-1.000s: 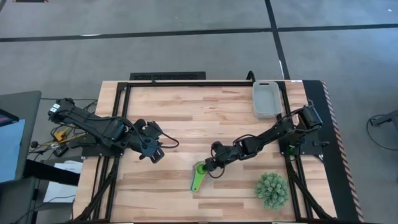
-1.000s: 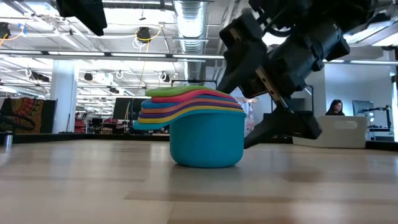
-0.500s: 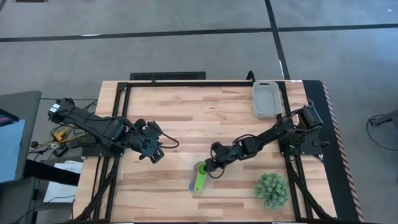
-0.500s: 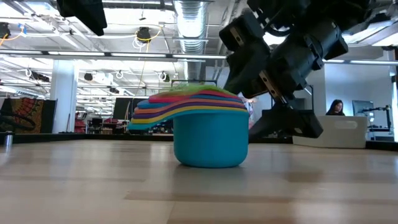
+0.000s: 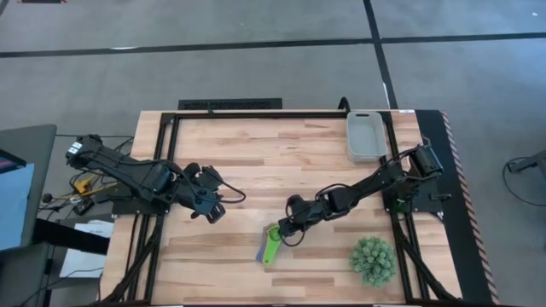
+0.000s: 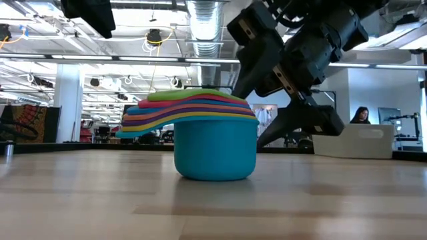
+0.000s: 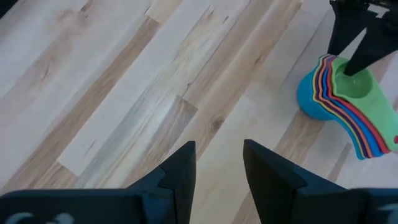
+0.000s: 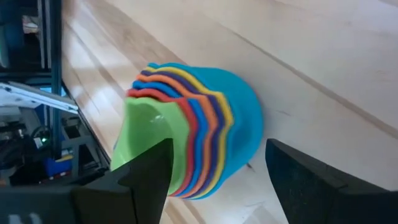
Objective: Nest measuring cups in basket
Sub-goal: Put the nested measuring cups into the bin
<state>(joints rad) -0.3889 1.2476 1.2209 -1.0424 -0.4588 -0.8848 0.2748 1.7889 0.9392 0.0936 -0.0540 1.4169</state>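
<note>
Your right gripper (image 5: 284, 228) sits at the bowl end of the measuring cups (image 5: 270, 246), green on top, near the table's (image 5: 256, 153) front edge around the middle. The basket (image 5: 365, 135) is in the back right corner. A spiky green plant (image 5: 373, 260) is at the front right corner. Your left gripper (image 5: 213, 207) waits at the left side.
</note>
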